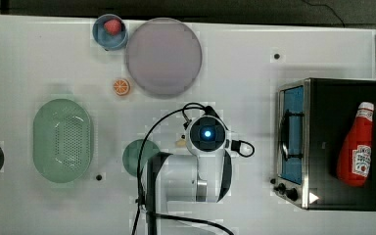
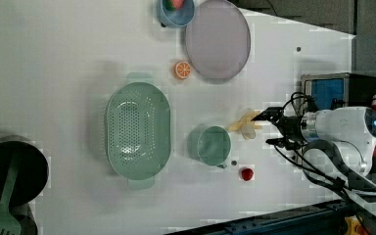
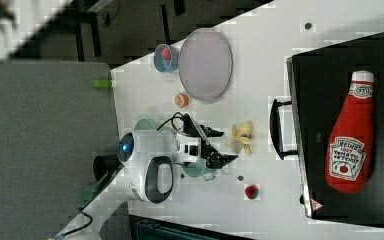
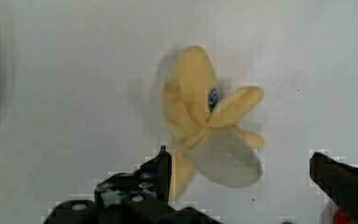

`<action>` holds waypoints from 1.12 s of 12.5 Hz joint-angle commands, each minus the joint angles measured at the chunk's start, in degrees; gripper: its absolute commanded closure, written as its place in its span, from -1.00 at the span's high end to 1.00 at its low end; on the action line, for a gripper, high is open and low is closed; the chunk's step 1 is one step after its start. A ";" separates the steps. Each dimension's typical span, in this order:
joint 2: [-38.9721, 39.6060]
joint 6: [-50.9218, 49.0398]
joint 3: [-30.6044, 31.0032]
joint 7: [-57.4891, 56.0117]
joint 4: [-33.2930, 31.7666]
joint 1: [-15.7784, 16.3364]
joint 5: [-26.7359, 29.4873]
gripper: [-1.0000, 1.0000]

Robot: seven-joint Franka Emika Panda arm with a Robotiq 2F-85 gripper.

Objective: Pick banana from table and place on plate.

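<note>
in the top view the arm's white wrist covers nearly all of the banana (image 1: pixel 180 142); just a pale sliver shows beside the wrist, on the side toward the green cup (image 1: pixel 138 155), and the arm's base also hides part of that cup's rim. in the wrist view the gripper (image 4: pixel 242 170) is cut off by the picture's edge, so only the two dark finger ends show, spread to either side of the banana (image 4: pixel 200 121), and one finger overlaps a peel tip. a small blue mark on the banana is too small to make out. in the left view the black pot (image 2: pixel 11 169) and the green spatula (image 2: pixel 2 215) run off the picture's edge, well apart from the banana.
</note>
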 commanded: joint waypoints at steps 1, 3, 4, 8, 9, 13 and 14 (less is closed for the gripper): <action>3.13 5.05 1.35 0.61 -1.25 -0.09 0.43 1.00; 5.32 8.12 1.53 0.41 -1.20 -0.04 0.39 1.00; 6.14 8.75 1.48 0.41 -1.24 -0.06 0.39 1.00; 7.19 10.81 1.19 0.41 -1.55 -0.37 0.39 0.18; 7.15 11.09 1.22 0.41 -1.44 -0.36 0.40 -0.05; 7.08 11.21 1.23 0.41 -1.46 -0.35 0.40 -0.53; 6.71 11.16 1.24 0.41 -1.29 -0.35 0.40 -0.53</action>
